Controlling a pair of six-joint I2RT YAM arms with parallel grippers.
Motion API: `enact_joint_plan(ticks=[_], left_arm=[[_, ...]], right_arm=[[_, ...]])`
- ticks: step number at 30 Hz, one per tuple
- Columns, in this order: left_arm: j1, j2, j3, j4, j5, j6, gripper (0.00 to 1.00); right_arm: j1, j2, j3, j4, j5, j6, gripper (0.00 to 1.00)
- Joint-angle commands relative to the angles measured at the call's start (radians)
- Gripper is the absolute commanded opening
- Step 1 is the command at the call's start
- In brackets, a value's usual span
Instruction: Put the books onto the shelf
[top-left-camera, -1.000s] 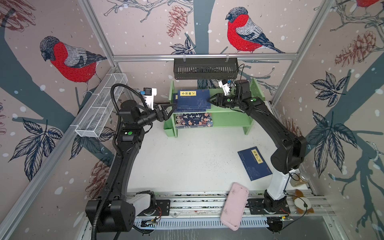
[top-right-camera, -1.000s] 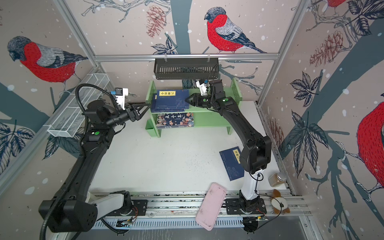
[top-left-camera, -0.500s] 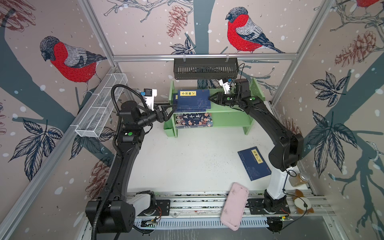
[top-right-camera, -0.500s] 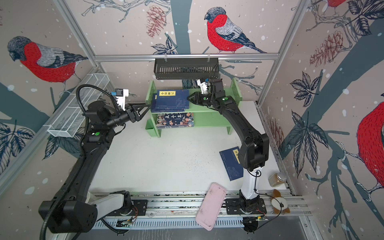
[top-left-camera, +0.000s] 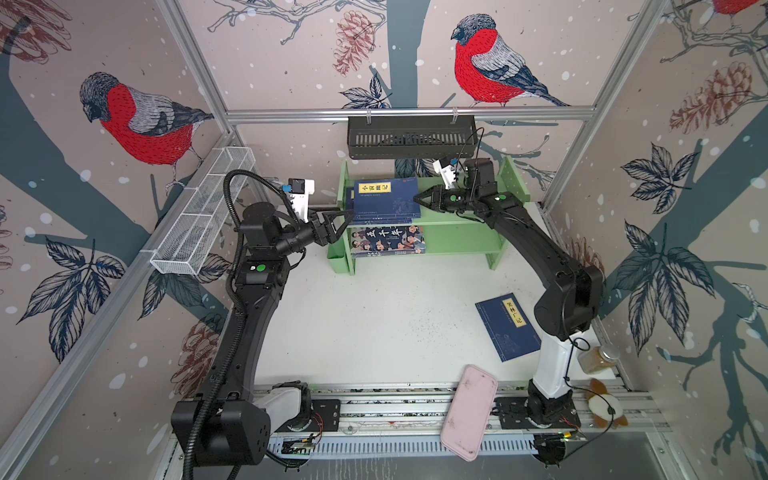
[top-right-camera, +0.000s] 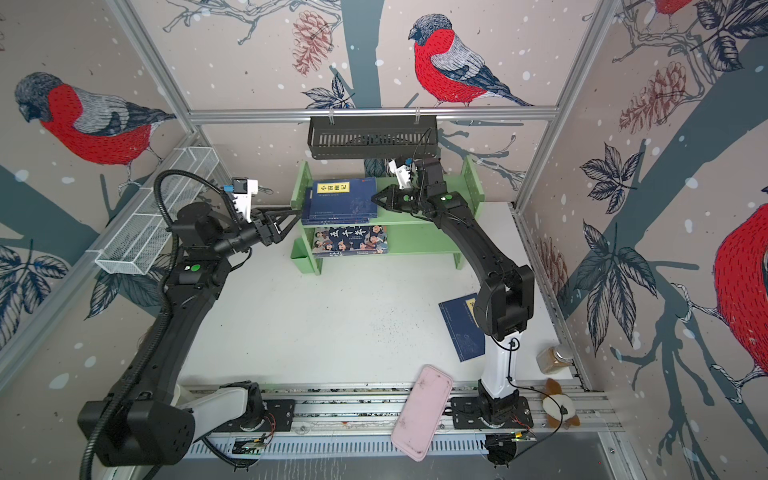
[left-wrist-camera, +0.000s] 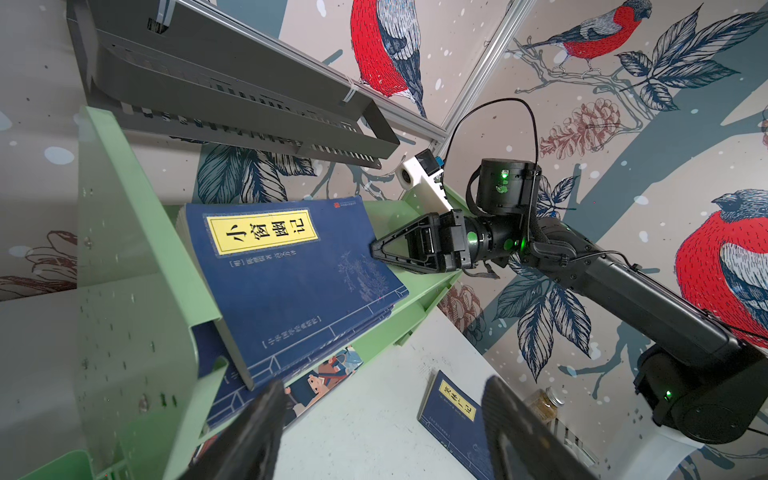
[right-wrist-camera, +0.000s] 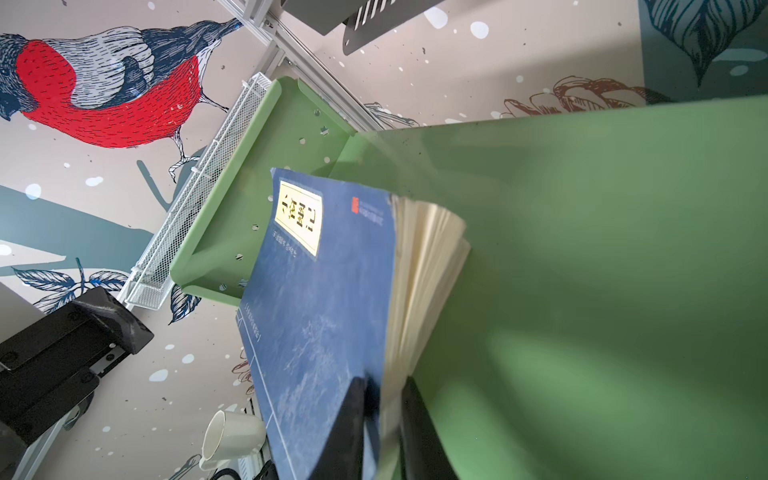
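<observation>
I have the green shelf (top-left-camera: 461, 246) at the upper middle of the frame in both top views. Its upper tier holds a stack of navy books (top-left-camera: 386, 201) lying flat near the left side panel; I cannot count them. Its lower tier holds the cartoon-cover book (top-left-camera: 386, 241), also flat. A loose navy book (top-left-camera: 507, 328) lies on the desk (top-left-camera: 374, 316) at lower right, well apart from the shelf.

My right hand (top-left-camera: 420, 199) is clenched, tips at the stack's page edge; whether it pinches any pages I cannot tell. My left hand (left-wrist-camera: 384, 386) is released, fingers spread, just beside the shelf's left panel.

The black slotted basket (top-left-camera: 409, 137) hangs above the shelf, its inside hidden.
</observation>
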Motion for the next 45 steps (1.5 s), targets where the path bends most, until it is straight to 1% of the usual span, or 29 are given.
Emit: enact_joint_plan(ticks=[1,11,14,17,19,23,27,31,34,39,45], left_arm=[[0.001,-0.001,0.001,0.02,-0.006,0.005,0.75],[0.001,0.001,-0.006,0.035,-0.014,0.0,0.75],[0.002,0.002,-0.007,0.04,-0.019,0.004,0.75],[0.002,-0.001,-0.005,0.033,-0.041,0.029,0.75],[0.002,-0.004,0.005,0.001,-0.065,0.083,0.75],[0.002,-0.015,0.036,-0.11,-0.155,0.244,0.75],[0.0,-0.03,0.036,-0.187,-0.231,0.413,0.76],[0.0,-0.033,0.005,-0.201,-0.273,0.5,0.74],[0.001,-0.029,-0.023,-0.183,-0.264,0.512,0.73],[-0.007,-0.022,-0.057,-0.153,-0.239,0.538,0.72],[-0.021,-0.001,-0.112,-0.082,-0.27,0.538,0.72]], right_arm=[[0.006,0.003,0.007,0.015,-0.008,0.0,0.17],[0.027,0.003,0.011,0.028,0.01,0.021,0.19],[0.033,0.003,0.011,0.031,0.023,0.027,0.23],[0.035,0.002,0.007,0.036,0.046,0.038,0.34],[0.036,-0.003,0.007,0.036,0.062,0.04,0.39],[0.029,-0.047,-0.019,0.035,0.144,0.02,0.42],[0.018,-0.12,-0.092,0.08,0.168,0.014,0.41],[0.017,-0.152,-0.147,0.12,0.121,0.024,0.38],[0.022,-0.153,-0.174,0.144,0.085,0.038,0.36],[0.029,-0.145,-0.182,0.155,0.063,0.042,0.32],[0.038,-0.127,-0.173,0.153,0.047,0.04,0.28]])
